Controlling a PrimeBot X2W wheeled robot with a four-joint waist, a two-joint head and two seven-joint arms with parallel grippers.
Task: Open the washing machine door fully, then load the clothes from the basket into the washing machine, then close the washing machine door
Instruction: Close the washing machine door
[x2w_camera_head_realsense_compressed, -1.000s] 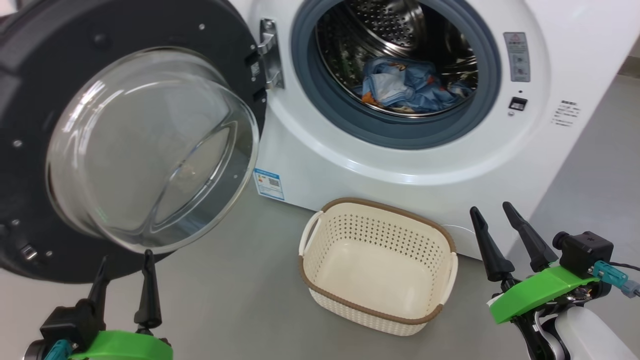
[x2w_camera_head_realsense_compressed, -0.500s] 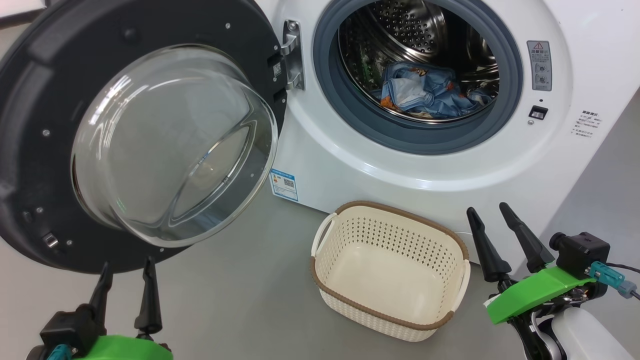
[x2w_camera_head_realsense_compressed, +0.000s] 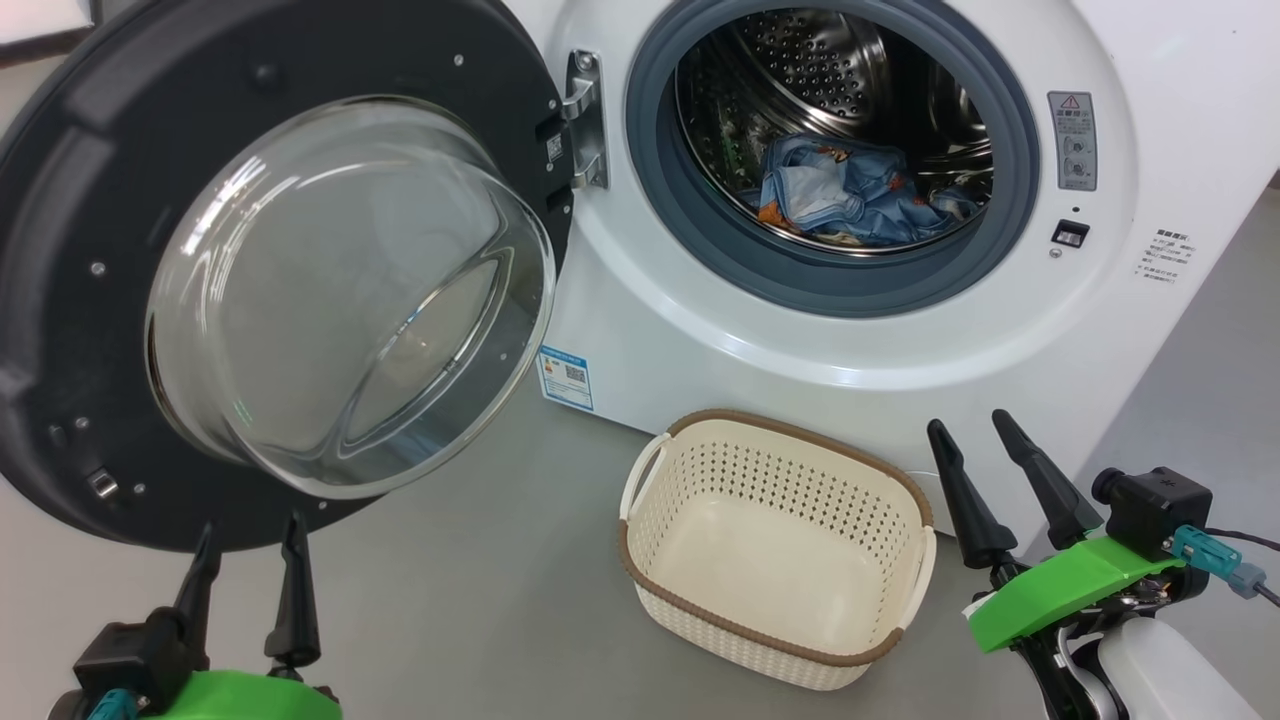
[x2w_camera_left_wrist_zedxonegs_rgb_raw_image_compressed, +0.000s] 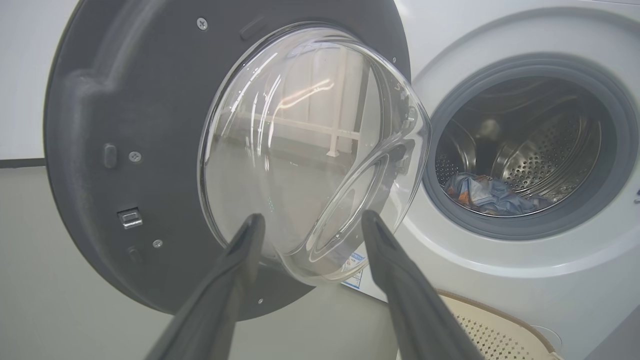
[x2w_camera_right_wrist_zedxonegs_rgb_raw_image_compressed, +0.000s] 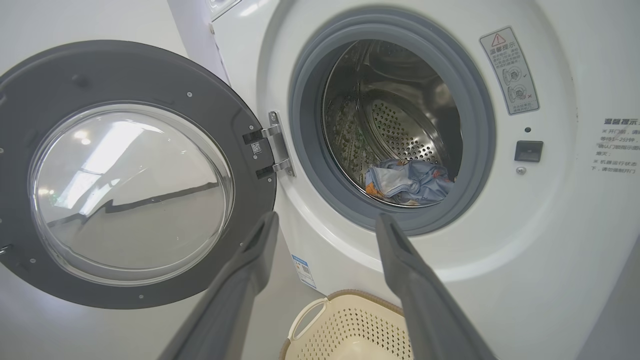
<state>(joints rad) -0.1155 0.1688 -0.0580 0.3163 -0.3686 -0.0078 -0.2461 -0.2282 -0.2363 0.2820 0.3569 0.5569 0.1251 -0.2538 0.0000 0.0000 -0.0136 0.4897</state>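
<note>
The washing machine stands ahead with its door swung wide open to the left, glass bowl bulging toward me. The light-blue clothes lie inside the steel drum. The cream basket sits empty on the floor in front of the machine. My left gripper is open at lower left, just below the door's lower edge, holding nothing. My right gripper is open at lower right, beside the basket's right end, holding nothing. In the left wrist view the fingers frame the glass bowl.
Grey floor spreads left of the basket and under the door. The open door takes up the left side of the space. A blue label sits near the machine's base; the latch slot is right of the opening.
The whole head view has shifted, so the camera has moved. Both grippers stay open and low; the clothes, basket and door keep their places.
</note>
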